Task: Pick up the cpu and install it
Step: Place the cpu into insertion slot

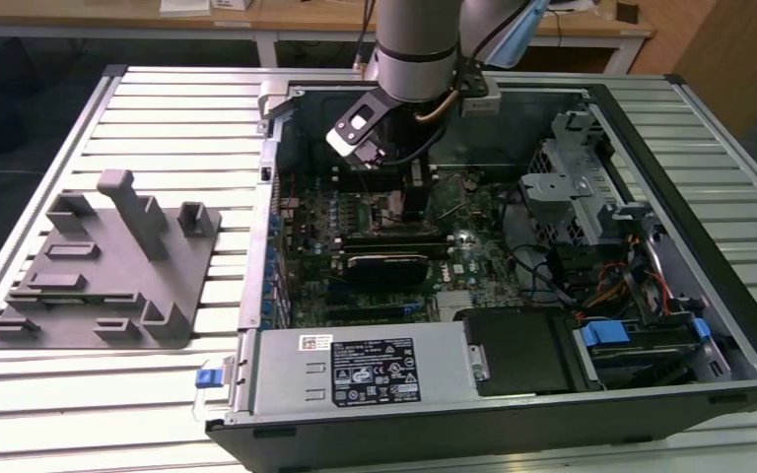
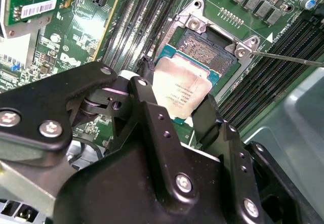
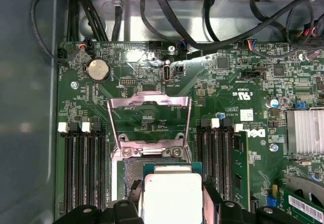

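The cpu (image 2: 181,89), a flat silvery square with a green rim, is held by its two opposite edges in my gripper (image 2: 177,101), which is shut on it. It hangs just over the open black socket (image 2: 206,52) on the motherboard and covers the socket's near part; whether it touches, I cannot tell. In the first wrist view the cpu (image 3: 171,196) sits between the black fingers (image 3: 210,196), with the socket's metal load plate (image 3: 150,114) flipped up behind it. In the exterior view my gripper (image 1: 381,166) reaches down into the open computer case (image 1: 694,148).
A grey plastic fixture block (image 1: 109,271) lies on the slatted table at the exterior view's left. Inside the case are memory slots (image 3: 83,168) beside the socket, a loose retaining lever (image 2: 288,58), cables (image 3: 202,27), a power supply (image 1: 352,370) and a drive cage (image 1: 576,187).
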You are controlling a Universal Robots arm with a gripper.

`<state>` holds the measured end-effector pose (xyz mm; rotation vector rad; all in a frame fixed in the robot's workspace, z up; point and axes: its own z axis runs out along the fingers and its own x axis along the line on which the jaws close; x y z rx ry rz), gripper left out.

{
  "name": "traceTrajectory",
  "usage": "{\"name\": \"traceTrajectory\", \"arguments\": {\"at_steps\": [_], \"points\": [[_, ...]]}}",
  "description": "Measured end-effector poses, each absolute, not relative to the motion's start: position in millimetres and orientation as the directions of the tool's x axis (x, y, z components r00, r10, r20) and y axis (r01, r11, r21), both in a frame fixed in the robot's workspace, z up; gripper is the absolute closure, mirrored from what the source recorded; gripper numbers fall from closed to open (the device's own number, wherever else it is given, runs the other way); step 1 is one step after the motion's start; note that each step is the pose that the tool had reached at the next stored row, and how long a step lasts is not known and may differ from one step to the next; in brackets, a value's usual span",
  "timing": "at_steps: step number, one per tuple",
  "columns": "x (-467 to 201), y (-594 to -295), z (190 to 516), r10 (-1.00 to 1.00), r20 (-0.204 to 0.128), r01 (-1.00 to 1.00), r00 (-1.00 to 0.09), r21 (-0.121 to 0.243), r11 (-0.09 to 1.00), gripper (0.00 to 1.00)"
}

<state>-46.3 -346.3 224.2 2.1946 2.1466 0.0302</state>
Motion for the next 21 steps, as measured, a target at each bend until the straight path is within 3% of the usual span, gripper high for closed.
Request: {"name": "traceTrajectory", "arguments": {"at_steps": [21], "points": [[-46.8,-339.4,214.9,0.999,-0.036,0.998,0.000,0.070,0.002,0.45]]}}
